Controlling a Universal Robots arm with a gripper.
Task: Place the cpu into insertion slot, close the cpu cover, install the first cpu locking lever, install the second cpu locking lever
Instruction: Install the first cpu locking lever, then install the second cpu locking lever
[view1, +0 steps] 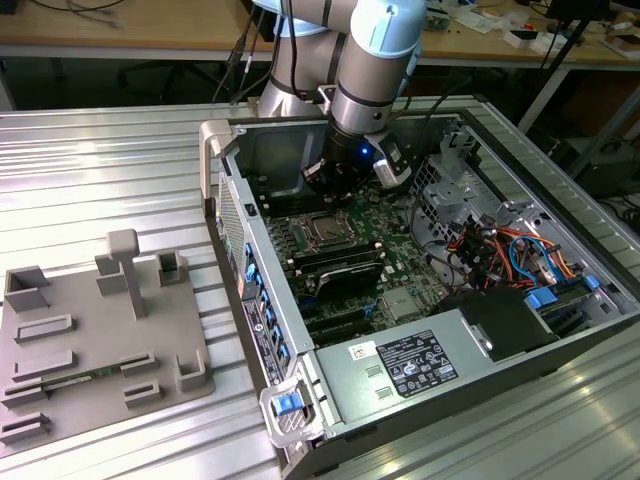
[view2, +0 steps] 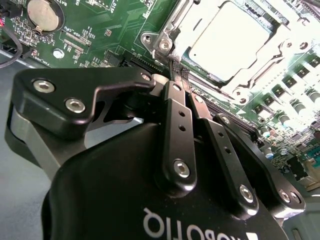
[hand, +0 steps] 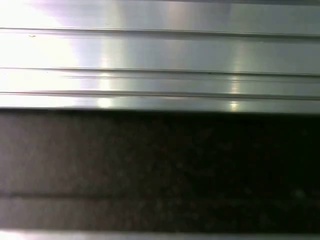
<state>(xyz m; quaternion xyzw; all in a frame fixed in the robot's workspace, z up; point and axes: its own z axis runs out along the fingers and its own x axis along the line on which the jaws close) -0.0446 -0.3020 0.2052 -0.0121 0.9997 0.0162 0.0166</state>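
Cpu (view2: 227, 42) sits seated under the cpu cover (view2: 280, 55); gripper (view2: 175, 67), fingers pinched together empty, beside its corner.

Even, diffuse light fills the exterior view, with soft sheen along the ribbed metal table (view1: 100, 170) and dim shadow inside the computer case (view1: 430, 250). In the second wrist view the cpu (view2: 232, 37) glares almost white, while the near black gripper (view2: 177, 75) body is soft. The first wrist view is blurred, with a blown-out bright patch on the metal rails (hand: 50, 50) above a dark band.
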